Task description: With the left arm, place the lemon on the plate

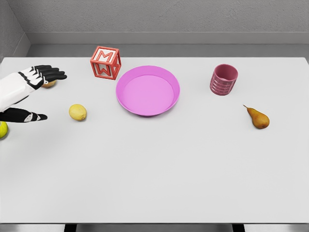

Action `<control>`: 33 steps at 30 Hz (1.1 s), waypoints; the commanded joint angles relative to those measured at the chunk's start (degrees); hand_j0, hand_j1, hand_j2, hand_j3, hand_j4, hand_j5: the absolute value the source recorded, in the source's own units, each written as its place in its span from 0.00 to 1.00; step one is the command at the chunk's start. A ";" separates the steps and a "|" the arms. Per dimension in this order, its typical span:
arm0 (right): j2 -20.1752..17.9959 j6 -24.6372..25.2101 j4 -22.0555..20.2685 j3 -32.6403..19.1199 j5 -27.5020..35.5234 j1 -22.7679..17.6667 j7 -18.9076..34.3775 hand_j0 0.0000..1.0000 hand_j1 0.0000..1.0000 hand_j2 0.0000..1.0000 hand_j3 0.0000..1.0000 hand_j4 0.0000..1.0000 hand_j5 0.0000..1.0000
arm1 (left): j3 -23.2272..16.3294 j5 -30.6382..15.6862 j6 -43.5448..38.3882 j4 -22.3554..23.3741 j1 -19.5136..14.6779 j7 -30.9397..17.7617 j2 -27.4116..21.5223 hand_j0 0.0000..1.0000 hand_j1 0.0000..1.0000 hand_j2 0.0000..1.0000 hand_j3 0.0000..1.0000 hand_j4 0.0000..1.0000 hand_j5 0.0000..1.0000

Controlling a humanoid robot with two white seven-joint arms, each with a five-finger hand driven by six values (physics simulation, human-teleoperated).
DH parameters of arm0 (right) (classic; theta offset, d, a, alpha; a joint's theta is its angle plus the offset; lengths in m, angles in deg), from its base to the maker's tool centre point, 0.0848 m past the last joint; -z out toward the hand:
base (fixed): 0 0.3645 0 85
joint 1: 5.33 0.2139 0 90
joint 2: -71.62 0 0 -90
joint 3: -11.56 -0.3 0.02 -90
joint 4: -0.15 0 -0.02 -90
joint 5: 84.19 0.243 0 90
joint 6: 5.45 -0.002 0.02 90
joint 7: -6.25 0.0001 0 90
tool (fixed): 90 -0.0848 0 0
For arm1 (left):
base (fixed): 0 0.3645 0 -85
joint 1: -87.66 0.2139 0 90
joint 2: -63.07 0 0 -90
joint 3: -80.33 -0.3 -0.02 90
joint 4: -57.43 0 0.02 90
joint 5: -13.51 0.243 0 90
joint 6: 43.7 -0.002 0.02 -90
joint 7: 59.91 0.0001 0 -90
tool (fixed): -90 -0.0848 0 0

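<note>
The left hand (pixel 35 94) is wide open and holds nothing, with the yellow lemon (pixel 77 112) sitting on the white worktop (pixel 159 169) between it and the pink plate (pixel 147 90).

Bare table (pixel 145 164) lies between the left hand (pixel 34 92) and the lemon (pixel 77 112) just beyond its fingertips; the letter block (pixel 105 62) stands farther off.
</note>
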 commanded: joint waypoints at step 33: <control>0.01 0.06 0.04 0.15 0.04 -0.44 0.11 1.00 1.00 1.00 1.00 1.00 1.00 | -26.62 27.75 -0.07 17.79 -21.53 0.46 3.33 1.00 1.00 1.00 1.00 1.00 1.00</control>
